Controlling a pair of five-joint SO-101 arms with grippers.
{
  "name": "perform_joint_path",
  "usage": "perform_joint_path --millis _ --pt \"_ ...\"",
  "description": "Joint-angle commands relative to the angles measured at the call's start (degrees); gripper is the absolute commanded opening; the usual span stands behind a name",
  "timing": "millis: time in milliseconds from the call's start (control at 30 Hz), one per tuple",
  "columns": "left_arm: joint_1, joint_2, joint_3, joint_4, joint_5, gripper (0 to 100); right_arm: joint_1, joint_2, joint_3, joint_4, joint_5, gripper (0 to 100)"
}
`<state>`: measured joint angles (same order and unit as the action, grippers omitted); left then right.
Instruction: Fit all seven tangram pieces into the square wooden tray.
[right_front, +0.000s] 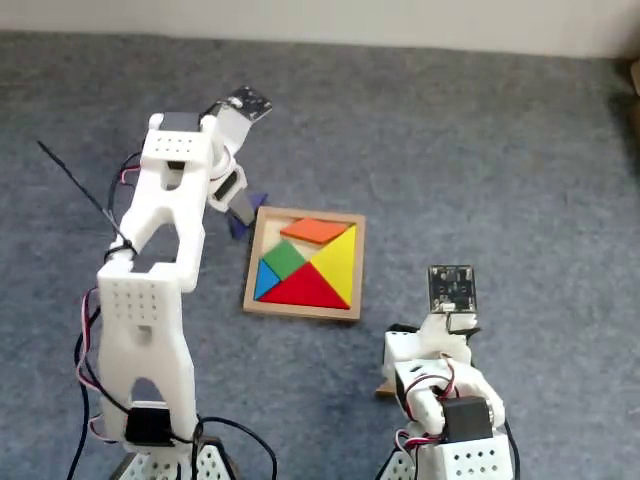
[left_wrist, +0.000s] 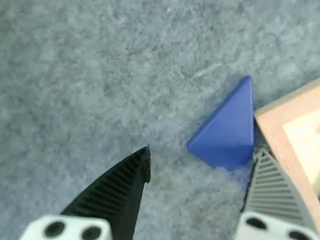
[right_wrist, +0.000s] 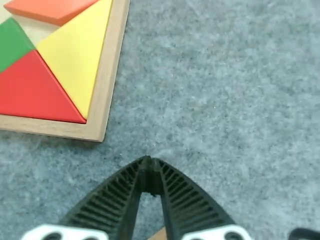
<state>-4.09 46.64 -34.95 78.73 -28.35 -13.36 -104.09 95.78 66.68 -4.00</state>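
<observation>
- Just beside the square wooden tray (right_front: 300, 311), a blue triangle (left_wrist: 227, 130) was seen between the spread fingers of the left gripper (left_wrist: 202, 151).
- The right gripper (right_wrist: 150, 165) was seen pressed together near the tray.

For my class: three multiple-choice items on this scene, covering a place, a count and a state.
1. Relative to the tray, the dark blue triangle lies: A inside it; B beside it on the carpet; C by the right arm.
2. Pieces in the tray: A three; B seven; C five.
3. The right gripper is: A shut; B open; C holding a piece.
Answers: B, it rests on carpet outside the rim; C, orange, yellow, green, light blue, red; A, its fingertips meet.
</observation>
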Motion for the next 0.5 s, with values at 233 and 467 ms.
perform_joint_path --millis 233,467 --pt "0.1 9.2 -16.7 5.9 -0.5 31 0.7 -0.3 7.0 0.4 0.4 0.5" --pt "2.9 12.7 -18.7 6.0 -0.5 31 0.7 -0.3 7.0 0.4 0.4 0.5"
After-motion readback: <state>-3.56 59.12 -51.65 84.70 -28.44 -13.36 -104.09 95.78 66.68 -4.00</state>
